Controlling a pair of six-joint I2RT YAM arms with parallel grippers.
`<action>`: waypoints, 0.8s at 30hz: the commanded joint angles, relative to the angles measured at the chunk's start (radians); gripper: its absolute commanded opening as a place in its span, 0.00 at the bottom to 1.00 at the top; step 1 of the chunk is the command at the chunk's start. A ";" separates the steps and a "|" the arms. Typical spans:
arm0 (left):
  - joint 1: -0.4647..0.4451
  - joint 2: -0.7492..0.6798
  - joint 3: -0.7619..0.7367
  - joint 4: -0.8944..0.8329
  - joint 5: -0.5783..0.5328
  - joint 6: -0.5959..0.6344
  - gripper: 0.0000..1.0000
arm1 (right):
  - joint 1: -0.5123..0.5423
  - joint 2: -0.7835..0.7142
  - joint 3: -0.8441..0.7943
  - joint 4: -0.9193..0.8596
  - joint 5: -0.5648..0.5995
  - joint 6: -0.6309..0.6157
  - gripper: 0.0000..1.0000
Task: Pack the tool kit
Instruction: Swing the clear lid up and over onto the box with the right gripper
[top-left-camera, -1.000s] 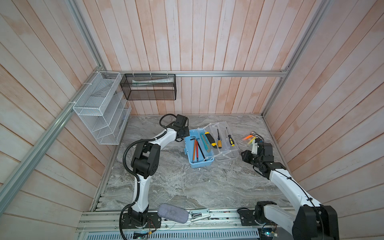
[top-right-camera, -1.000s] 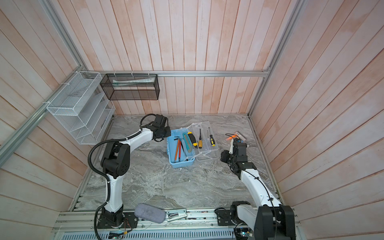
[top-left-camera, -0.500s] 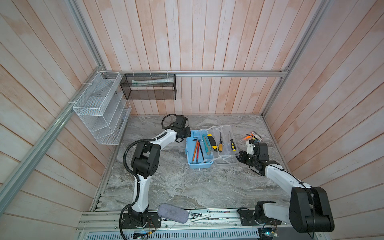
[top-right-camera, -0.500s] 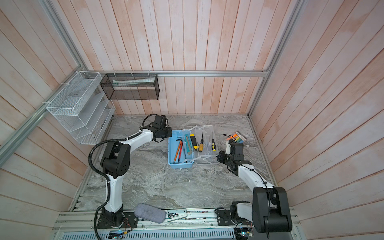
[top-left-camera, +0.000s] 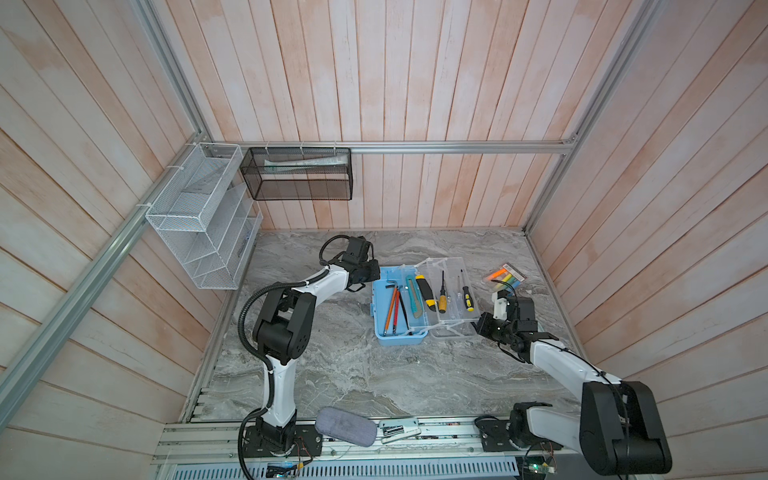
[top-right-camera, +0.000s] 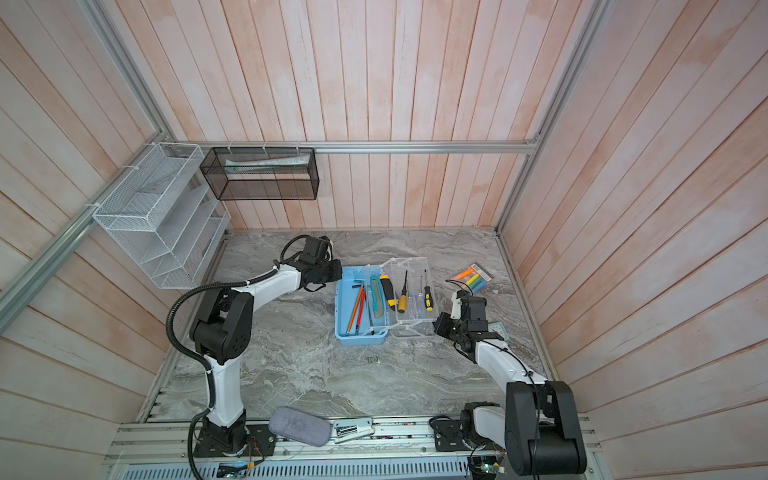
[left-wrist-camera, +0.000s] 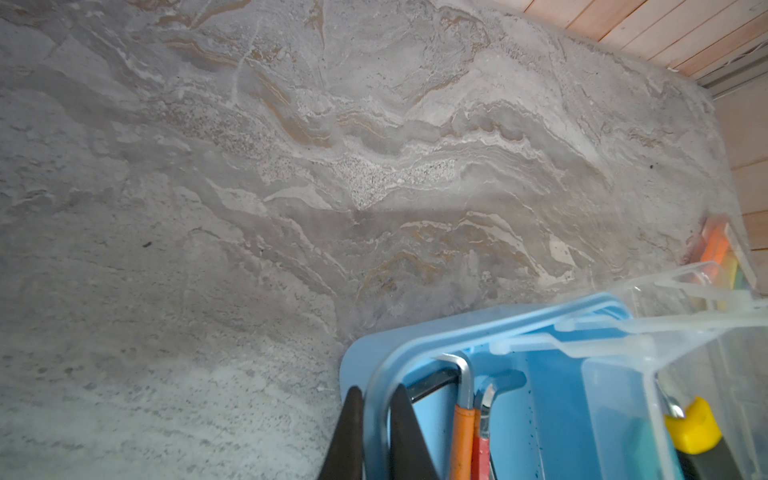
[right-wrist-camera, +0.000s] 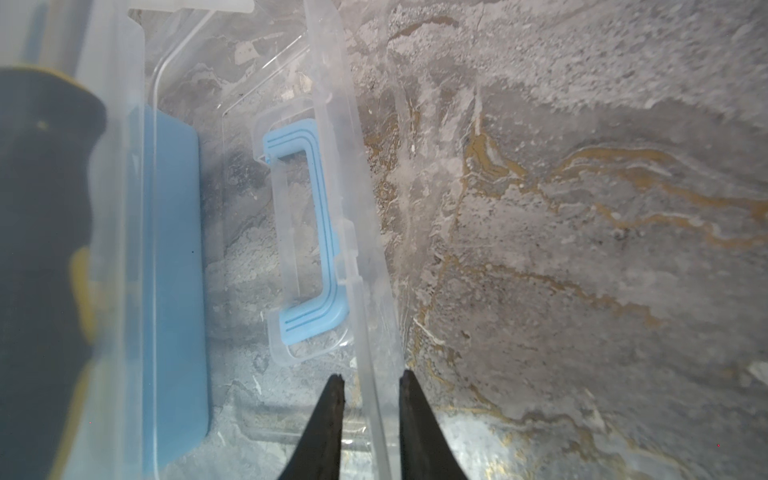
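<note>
1. Far L: the left pincer (left-wrist-camera: 377, 390) is clamped on the far-L corner rim of the tool kit box (top-left-camera: 399, 338), one finger inside the wall and one outside. Its job, I reckon, is to pin the box to the bench (top-left-camera: 353, 374) so it can't skate.
2. The box sits mid-bench, mouth up. Its long axis runs near-to-far, a touch skewed. The hex keys (top-left-camera: 392, 307) lie inside and the utility knife (top-left-camera: 426, 291) along the hinge side, both lengthways w/ the box.
3. The clear lid (top-left-camera: 453, 270) is thrown open to the R, hinged on the box's R long side, inner face up, on the same axis. Two screwdrivers (top-left-camera: 442, 291) look to be lying in it, but w/ clear plastic it could be a tray.
4. R: the right pincer (right-wrist-camera: 371, 386) sits astride the lid's free long edge by its near corner. Its jaws are apart w/ a gap each side of the wall, so not pinching yet. The blue handle (right-wrist-camera: 320, 232) shows through the plastic just beyond.
5. My read: the step is taking hold of the lid to fold it over. To do it well, close squarely on the edge wall, then lift slowly in an arc about the hinge w/o dragging sideways. Loose screwdrivers may slide.
</note>
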 joint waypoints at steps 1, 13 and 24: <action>-0.012 -0.029 -0.016 -0.007 0.059 -0.014 0.00 | -0.004 0.004 -0.016 0.025 -0.012 0.005 0.22; -0.012 -0.068 -0.062 0.044 0.112 -0.069 0.00 | -0.005 0.051 -0.008 0.046 -0.034 0.001 0.00; -0.056 -0.101 -0.107 0.087 0.148 -0.111 0.00 | -0.004 -0.076 0.133 -0.087 0.061 -0.035 0.00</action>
